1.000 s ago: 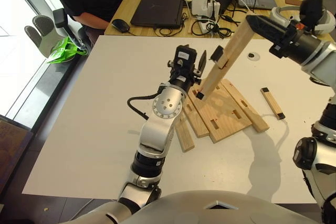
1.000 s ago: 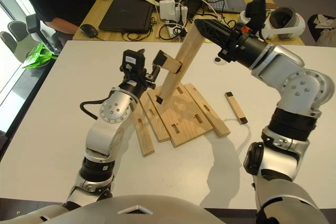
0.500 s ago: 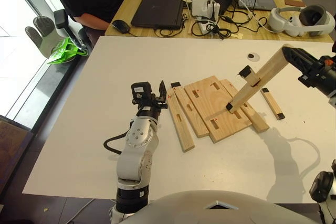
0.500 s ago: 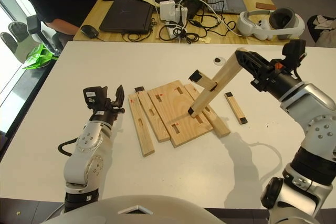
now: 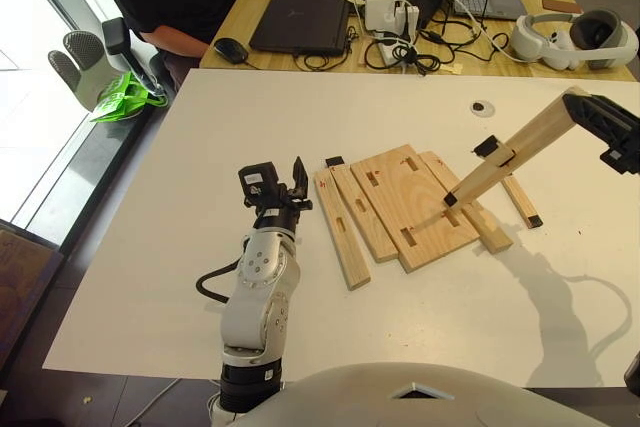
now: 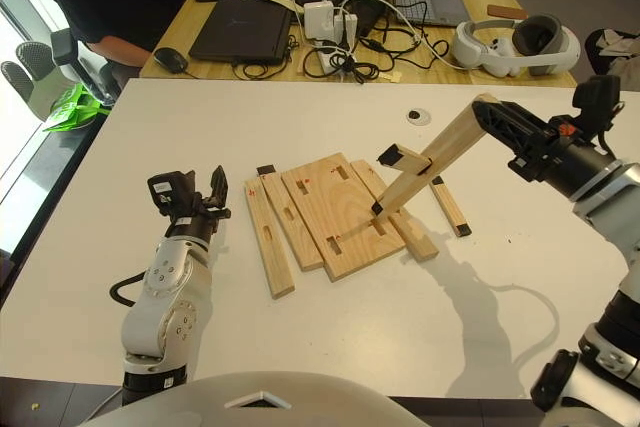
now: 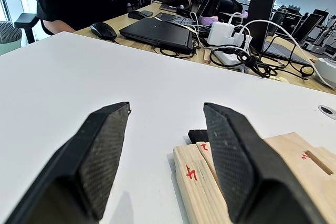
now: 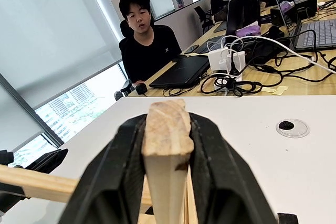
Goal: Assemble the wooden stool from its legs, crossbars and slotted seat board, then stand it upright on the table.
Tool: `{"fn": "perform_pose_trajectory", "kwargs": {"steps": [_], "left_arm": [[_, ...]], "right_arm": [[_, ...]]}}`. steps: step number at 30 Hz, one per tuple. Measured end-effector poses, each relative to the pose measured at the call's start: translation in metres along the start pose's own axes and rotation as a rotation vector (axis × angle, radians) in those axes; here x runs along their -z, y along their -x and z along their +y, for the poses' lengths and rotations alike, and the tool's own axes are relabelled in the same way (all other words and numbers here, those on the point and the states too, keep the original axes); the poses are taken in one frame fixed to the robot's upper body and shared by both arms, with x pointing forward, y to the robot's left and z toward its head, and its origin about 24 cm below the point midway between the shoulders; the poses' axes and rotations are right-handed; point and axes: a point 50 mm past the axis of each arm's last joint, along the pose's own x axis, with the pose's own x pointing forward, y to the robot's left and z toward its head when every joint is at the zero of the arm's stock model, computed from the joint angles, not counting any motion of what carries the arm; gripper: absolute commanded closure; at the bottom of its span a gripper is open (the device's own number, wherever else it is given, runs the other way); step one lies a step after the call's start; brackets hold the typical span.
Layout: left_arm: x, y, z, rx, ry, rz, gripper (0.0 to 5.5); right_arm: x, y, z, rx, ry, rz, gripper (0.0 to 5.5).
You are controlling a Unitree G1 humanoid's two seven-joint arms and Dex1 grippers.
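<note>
**Mia:** What do the right fingers (image 8: 215,166) have?

**Sam:** They are shut tight on the top end of a wooden leg (image 6: 430,162). It slants down and away from them. Its far end is low over the seat board (image 6: 335,212). I cannot tell if it touches.

**Mia:** Is the leg hard to hold?

**Sam:** I think it is stiff and light and will not bend. But it is long and held at the very tip, so the far end may wobble. A grip nearer the middle looks steadier.

**Mia:** How is that arm?

**Sam:** It is up high, out at the right side.

**Mia:** And the left fingers (image 7: 100,156)?

**Sam:** They are about half open and hold nothing. That arm is bent up. The fingers point forward, low over the worktop (image 5: 200,117), and the board's pieces lie just beside them. A small crossbar (image 6: 450,207) lies below the right fingers.
</note>
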Motion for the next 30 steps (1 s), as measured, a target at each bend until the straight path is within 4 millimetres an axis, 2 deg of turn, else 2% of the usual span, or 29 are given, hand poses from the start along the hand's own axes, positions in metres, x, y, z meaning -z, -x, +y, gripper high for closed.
{"fn": "perform_pose_trajectory", "kwargs": {"steps": [4,7,10,18,21,25,30], "left_arm": [[0.001,0.000,0.000,-0.004,0.002,-0.001,2.91],[0.001,0.000,0.001,-0.006,0.004,-0.001,2.91],[0.002,0.001,0.002,-0.014,0.007,0.006,2.91],[0.002,0.001,0.005,-0.030,0.009,0.005,2.91],[0.002,0.001,0.006,-0.038,0.008,0.003,2.91],[0.001,-0.002,0.005,-0.035,0.007,0.001,2.91],[0.003,-0.005,0.004,-0.030,0.005,0.008,2.91]], "right_arm": [[0.008,0.005,0.004,0.002,-0.026,0.031,4.47],[0.010,0.016,0.004,0.015,-0.021,0.050,4.47],[0.009,0.027,0.001,0.023,-0.006,0.094,4.47],[0.016,0.038,-0.006,0.039,0.038,0.130,4.47],[0.020,0.032,0.009,0.010,0.109,0.149,4.47],[0.039,0.014,0.043,-0.040,0.183,0.134,4.47],[0.052,0.000,0.061,-0.046,0.186,0.104,4.47]]}}
